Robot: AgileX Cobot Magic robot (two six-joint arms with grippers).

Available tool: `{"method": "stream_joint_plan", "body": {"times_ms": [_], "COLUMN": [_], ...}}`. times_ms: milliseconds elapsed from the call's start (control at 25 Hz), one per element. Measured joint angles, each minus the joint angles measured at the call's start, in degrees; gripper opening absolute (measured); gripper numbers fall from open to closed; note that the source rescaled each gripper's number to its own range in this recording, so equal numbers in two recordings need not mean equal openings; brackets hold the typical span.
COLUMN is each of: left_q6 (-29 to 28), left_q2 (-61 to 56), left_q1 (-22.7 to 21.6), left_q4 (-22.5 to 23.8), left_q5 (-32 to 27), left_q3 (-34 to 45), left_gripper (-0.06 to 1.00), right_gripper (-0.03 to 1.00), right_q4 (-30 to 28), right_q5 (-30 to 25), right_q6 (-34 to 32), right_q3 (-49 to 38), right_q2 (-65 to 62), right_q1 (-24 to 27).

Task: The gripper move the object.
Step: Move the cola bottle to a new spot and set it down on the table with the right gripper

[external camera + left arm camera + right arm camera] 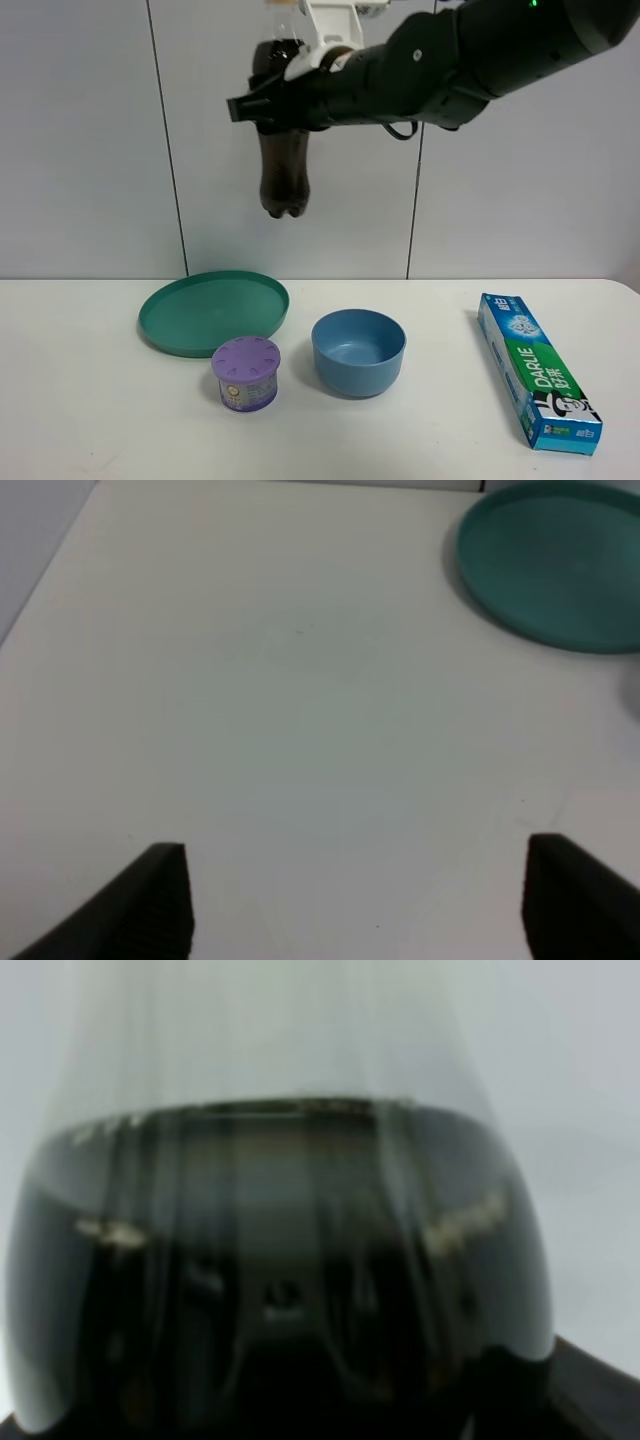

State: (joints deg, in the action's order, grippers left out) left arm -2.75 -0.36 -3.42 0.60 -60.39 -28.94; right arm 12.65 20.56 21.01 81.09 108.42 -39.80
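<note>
In the exterior high view my right gripper [268, 103] is shut on the cola bottle [283, 170] and holds it upright high in the air above the green plate [212, 311]. The bottle's dark liquid fills the right wrist view [280, 1280]; its cap and label are hidden by the arm or out of view. My left gripper [355, 900] is open and empty above bare white table, its dark fingertips [160, 895] showing at the lower edge of the left wrist view. The left arm does not show in the exterior view.
A purple-lidded round jar [246, 373] stands in front of the green plate, which also shows in the left wrist view [555, 565]. A blue bowl [358, 350] sits mid-table. A Darlie toothpaste box [536, 370] lies at the right.
</note>
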Motion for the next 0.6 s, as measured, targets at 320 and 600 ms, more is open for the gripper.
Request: {"method": "stream_joint_plan", "body": {"times_ms": [320, 600], "left_q6": [0.0, 0.0], "left_q2": [0.0, 0.0], "left_q1": [0.0, 0.0], "left_q4": [0.0, 0.0], "left_q5": [0.0, 0.0], "left_q3": [0.0, 0.0], "left_gripper": [1.00, 1.00], "right_gripper": [0.00, 0.00], "right_q4": [-0.6, -1.4], "right_q5": [-8.9, -11.0], "right_q6": [-1.1, -1.4], "right_q3": [13.3, 20.2], "right_q2": [6.3, 15.5], "right_q1": [-9.8, -15.6]}}
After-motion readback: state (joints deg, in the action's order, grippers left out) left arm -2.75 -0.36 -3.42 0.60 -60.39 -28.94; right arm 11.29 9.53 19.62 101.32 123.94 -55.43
